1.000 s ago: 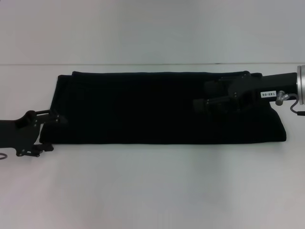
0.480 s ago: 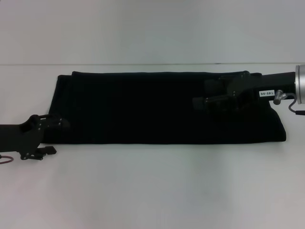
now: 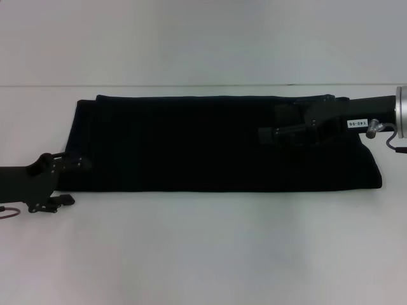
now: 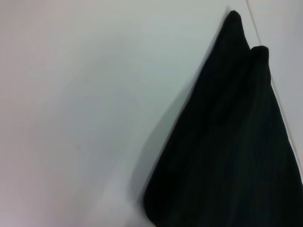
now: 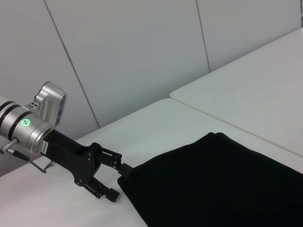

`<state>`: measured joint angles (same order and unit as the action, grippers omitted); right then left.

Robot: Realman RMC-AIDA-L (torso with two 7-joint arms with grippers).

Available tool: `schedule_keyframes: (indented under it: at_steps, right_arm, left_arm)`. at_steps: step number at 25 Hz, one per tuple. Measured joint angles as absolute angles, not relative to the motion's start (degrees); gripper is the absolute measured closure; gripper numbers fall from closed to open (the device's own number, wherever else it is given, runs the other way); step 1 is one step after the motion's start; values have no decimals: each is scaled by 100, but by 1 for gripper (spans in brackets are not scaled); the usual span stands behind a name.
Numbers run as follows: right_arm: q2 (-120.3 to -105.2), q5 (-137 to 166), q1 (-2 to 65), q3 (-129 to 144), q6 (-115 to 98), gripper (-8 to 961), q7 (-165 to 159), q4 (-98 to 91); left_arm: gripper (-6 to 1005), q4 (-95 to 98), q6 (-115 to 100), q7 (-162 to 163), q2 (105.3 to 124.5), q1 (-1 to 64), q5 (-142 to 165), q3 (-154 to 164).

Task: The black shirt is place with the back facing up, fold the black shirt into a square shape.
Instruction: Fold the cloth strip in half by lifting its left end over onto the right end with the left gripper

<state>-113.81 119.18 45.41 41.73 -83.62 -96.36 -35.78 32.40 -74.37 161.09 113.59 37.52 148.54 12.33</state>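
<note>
1. Large plain black soft-fabric shirt (image 3: 210, 143) lies flat on the white worktop (image 3: 203, 248) as a long band running left to right; judging by that shape the lengthwise folds are done, and an end-over-end fold is what's left to reach a square.
2. Left gripper (image 3: 63, 181) sits low at the band's near left corner; fingers apart, one at the cloth edge, the other out on the worktop, nothing clamped; likely staged there to take that corner for the crosswise fold.
3. Right gripper (image 3: 270, 135) reaches in from the right over the band's right half; black on black, but it is parted, held well above the cloth and pinching nothing.
4. Left wrist view shows the shirt's end layers stacked, edges close but not flush; risk: gripping only the top layer.
</note>
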Motion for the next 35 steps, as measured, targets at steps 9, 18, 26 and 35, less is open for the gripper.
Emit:
schedule_keyframes:
  at_steps: [9, 18, 26, 35]
  right_arm:
    - [-11380, 11918, 4544, 4158, -8365, 49, -9657, -3577]
    - [-11380, 11918, 4562, 4157, -8362, 48, -9658, -3577]
    - [-11376, 11918, 4571, 4150, -8342, 48, -9659, -3577]
    - [-11373, 11918, 4570, 4148, -8313, 49, -9663, -3624]
  left_arm:
    - [77, 3242, -7342, 16102, 11356, 3752, 14809, 1230]
    - [78, 3239, -7246, 16075, 11356, 3752, 14809, 1232]
    - [78, 3169, -7151, 16066, 11355, 3753, 14809, 1239]
    - [78, 3155, -6949, 16059, 11355, 3754, 14809, 1242]
